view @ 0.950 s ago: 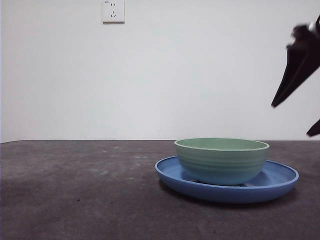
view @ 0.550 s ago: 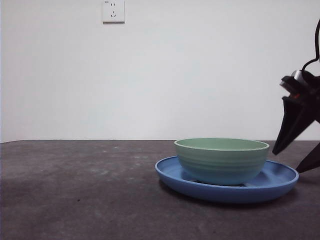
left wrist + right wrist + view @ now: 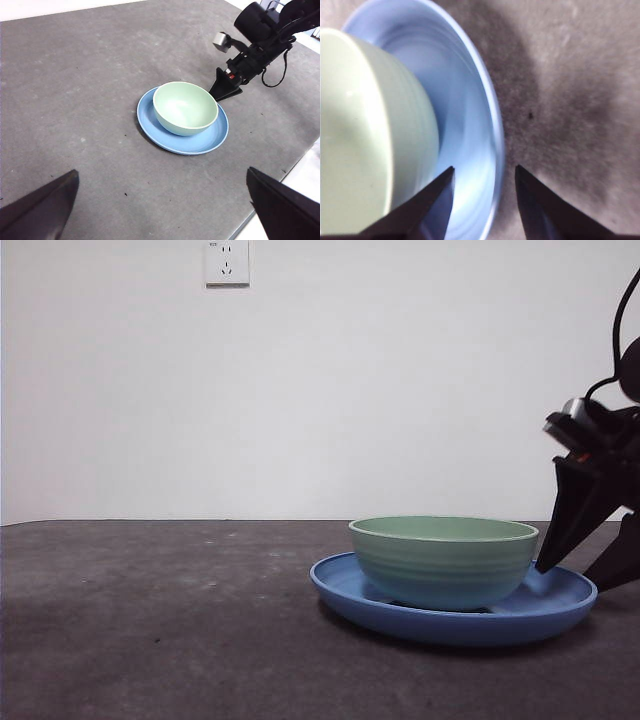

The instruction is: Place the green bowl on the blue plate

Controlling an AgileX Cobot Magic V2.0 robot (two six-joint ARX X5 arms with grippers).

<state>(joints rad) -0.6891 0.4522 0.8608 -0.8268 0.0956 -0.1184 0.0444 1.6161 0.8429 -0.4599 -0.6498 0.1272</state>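
The pale green bowl (image 3: 443, 560) (image 3: 185, 107) stands upright inside the blue plate (image 3: 560, 605) (image 3: 200, 145) on the dark grey table. My right gripper (image 3: 565, 578) (image 3: 225, 92) (image 3: 484, 168) is open, low at the plate's right side. Its jaws straddle the plate's rim (image 3: 492, 115), one over the plate's floor beside the bowl (image 3: 365, 135), the other over the table, holding nothing. High above the table, my left gripper (image 3: 161, 171) is open and empty, well away from the bowl.
A white wall socket (image 3: 227, 262) sits on the back wall. The table's edge (image 3: 300, 165) runs near the plate on the side where the right arm reaches in. Bare tabletop (image 3: 150, 620) stretches to the left of the plate.
The right gripper has come down from the upper right to the plate's right rim. Bowl and plate have stayed still.
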